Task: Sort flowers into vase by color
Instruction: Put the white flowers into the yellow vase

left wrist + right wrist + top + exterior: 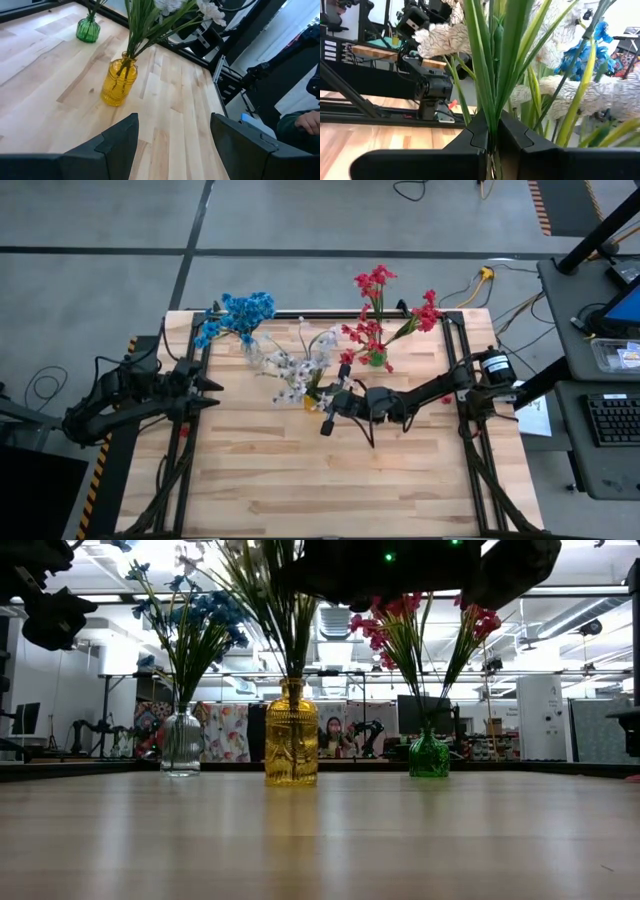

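White flowers upright, pinched by right gripper.

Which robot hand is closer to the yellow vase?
The right. The right gripper is right above the yellow vase, shut on the white flowers' stems. The left gripper waits, open, by the table's left edge.
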Robot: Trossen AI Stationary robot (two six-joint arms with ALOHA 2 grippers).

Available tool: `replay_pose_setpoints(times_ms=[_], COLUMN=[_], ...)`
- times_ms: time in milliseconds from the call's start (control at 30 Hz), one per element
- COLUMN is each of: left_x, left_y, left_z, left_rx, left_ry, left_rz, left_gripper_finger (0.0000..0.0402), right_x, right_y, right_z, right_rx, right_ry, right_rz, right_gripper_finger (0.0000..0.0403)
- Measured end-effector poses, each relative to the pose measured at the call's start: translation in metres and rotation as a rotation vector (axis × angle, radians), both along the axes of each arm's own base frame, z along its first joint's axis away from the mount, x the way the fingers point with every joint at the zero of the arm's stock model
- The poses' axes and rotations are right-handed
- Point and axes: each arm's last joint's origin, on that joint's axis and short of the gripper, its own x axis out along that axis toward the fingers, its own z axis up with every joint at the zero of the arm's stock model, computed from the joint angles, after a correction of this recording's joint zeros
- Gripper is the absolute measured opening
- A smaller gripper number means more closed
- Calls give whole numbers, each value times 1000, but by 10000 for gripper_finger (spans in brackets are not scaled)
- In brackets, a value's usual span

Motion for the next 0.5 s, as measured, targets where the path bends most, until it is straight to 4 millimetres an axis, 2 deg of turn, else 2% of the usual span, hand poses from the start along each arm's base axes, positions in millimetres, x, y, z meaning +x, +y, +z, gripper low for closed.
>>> replay_pose_setpoints(times_ms=[233,500], left_x=[0,0], left_y=[0,0], left_z=[0,0], left_rx=[14,20], left_ry=[-1,1], left_rz=[-3,-5], left_gripper_finger=[235,235], right_x=[2,10], right_y=[-5,-12], right_z=[-8,-31], right_rx=[0,13], right_ry=[37,85], right_rz=[-12,-32], right_gripper_finger=[18,18])
